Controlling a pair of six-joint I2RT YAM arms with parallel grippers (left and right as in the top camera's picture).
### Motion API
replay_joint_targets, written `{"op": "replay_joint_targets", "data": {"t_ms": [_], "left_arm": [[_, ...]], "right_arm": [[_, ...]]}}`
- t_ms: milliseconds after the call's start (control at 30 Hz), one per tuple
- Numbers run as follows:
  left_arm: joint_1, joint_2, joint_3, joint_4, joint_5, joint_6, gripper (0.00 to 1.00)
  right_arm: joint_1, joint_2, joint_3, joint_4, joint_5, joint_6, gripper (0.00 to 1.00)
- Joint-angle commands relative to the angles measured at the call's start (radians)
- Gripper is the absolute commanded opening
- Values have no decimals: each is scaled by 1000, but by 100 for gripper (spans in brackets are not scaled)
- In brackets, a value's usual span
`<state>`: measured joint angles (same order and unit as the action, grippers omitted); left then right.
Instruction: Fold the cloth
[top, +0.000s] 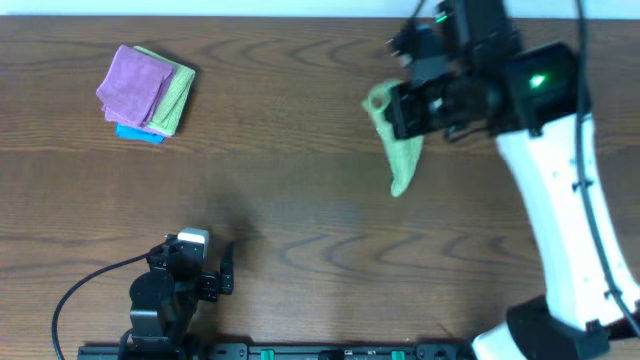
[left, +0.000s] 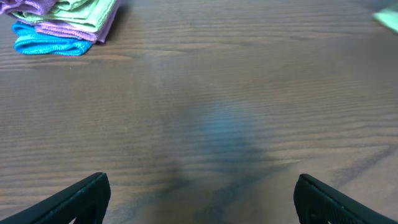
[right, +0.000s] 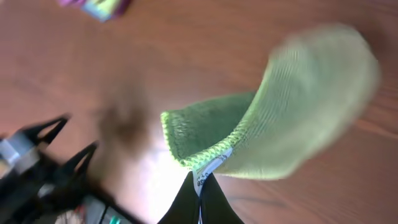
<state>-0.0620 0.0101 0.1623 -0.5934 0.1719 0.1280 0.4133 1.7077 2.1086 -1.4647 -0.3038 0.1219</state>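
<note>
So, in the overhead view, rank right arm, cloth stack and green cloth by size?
1. right arm
2. cloth stack
3. green cloth, partly hidden by the arm and held nearer the camera, so 2 and 3 are unsure.

Stack of folded cloths (top: 145, 93) far left on wood table (top: 300, 220): purple atop green, blue beneath.

Light green cloth (top: 404, 162), purple, green and blue stack (top: 147, 90), dark brown wood-grain table (top: 290, 150)
</note>
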Motion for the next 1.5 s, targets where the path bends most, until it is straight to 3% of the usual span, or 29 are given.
{"op": "replay_joint_targets", "data": {"t_ms": [0, 167, 300, 467, 667, 700, 733, 767, 800, 900, 1033, 1167, 1233, 1467], "left_arm": [[-4, -6, -7, 3, -11, -8, 95], [-4, -6, -7, 3, -11, -8, 95], [-4, -6, -7, 3, -11, -8, 95], [-4, -6, -7, 3, -11, -8, 95], [-4, -6, -7, 3, -11, -8, 95], [-4, -6, -7, 3, -11, -8, 95], [-4, -6, -7, 3, -11, -8, 95], [-4, -6, -7, 3, -11, -8, 95], [-4, -6, -7, 3, -11, -8, 95], [-4, -6, -7, 3, -11, -8, 95], [-4, -6, -7, 3, -11, -8, 95], [-4, -6, -7, 3, -11, -8, 96], [-4, -6, -7, 3, -11, -8, 95], [-4, -6, -7, 3, -11, -8, 95]], "right_arm": [[140, -22, 16, 12, -34, 3, 1], [299, -22, 18, 75, -45, 4, 1], [327, -27, 39, 103, -74, -11, 1], [260, -40, 53, 82, -34, -86, 1], [97, -14, 17, -66, 347, -64, 1], [69, -5, 3, -89, 435, -15, 6], [43, 4, -10, -109, 490, 31, 27], [25, 13, -20, -119, 494, 45, 59], [11, 21, -27, -127, 480, 46, 77], [-14, 49, -31, -136, 425, 45, 99], [-13, 73, -31, -136, 414, 45, 98], [1, 93, -79, -114, 294, 9, 77], [26, 95, -171, -58, 237, -35, 69], [149, 95, -453, 199, 119, -97, 61]]}}
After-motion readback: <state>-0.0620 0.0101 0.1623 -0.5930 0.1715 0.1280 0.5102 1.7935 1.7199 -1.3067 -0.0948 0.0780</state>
